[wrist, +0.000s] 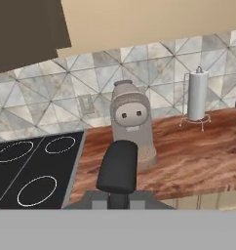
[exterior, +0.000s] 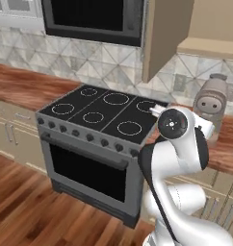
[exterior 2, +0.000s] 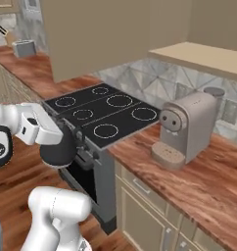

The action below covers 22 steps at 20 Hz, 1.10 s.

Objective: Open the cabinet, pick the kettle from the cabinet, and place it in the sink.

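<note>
The glossy black kettle (exterior 2: pixel 58 149) hangs under my hand, off the front edge of the stove. My gripper (exterior 2: pixel 62 135) is shut on its top. In the hand view the kettle's dark handle (wrist: pixel 119 168) rises right in front of the gripper (wrist: pixel 119 196). The beige wall cabinet (exterior: pixel 162 38) stands open, its door swung out and its tan shelf (exterior 2: pixel 203 56) bare. The sink is out of view.
A black stovetop (exterior: pixel 101 110) with white rings tops the grey oven. A taupe coffee machine (exterior 2: pixel 186 128) stands on the reddish wood counter (exterior 2: pixel 208 181) right of the stove. A paper towel holder (wrist: pixel 198 96) stands further right along the tiled wall.
</note>
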{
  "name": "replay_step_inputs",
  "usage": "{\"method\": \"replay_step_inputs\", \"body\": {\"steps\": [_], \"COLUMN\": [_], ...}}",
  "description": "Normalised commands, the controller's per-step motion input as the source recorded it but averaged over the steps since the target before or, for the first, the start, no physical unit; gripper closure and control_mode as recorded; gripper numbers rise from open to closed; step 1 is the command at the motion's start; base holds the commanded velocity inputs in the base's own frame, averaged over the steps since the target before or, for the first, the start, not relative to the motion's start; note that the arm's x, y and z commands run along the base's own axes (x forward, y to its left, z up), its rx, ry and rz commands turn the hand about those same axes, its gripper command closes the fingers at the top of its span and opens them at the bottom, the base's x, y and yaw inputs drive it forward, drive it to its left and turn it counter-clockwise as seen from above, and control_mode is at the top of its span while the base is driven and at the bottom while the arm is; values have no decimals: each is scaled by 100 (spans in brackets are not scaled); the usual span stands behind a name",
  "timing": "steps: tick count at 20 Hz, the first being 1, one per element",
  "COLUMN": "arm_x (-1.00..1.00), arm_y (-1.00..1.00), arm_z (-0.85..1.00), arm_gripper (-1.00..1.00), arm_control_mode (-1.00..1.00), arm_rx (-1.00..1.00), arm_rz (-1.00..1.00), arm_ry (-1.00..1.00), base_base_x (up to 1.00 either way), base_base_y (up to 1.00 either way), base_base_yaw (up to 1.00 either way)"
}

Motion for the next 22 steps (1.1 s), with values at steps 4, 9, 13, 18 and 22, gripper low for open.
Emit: {"method": "replay_step_inputs", "body": {"steps": [4,9,13,18,22], "arm_x": [0,0,0,0,0], "arm_y": [0,0,0,0,0], "arm_z": [0,0,0,0,0], "arm_gripper": [100,100,100,100,100], "arm_control_mode": [100,100,100,100,100], "arm_rx": [0,0,0,0,0], "arm_rz": [0,0,0,0,0], "arm_ry": [0,0,0,0,0], "base_base_x": [-10,-9,-7,-3,0], "base_base_y": [11,10,12,13,11], "base_base_yaw": [50,51,51,50,49]}}
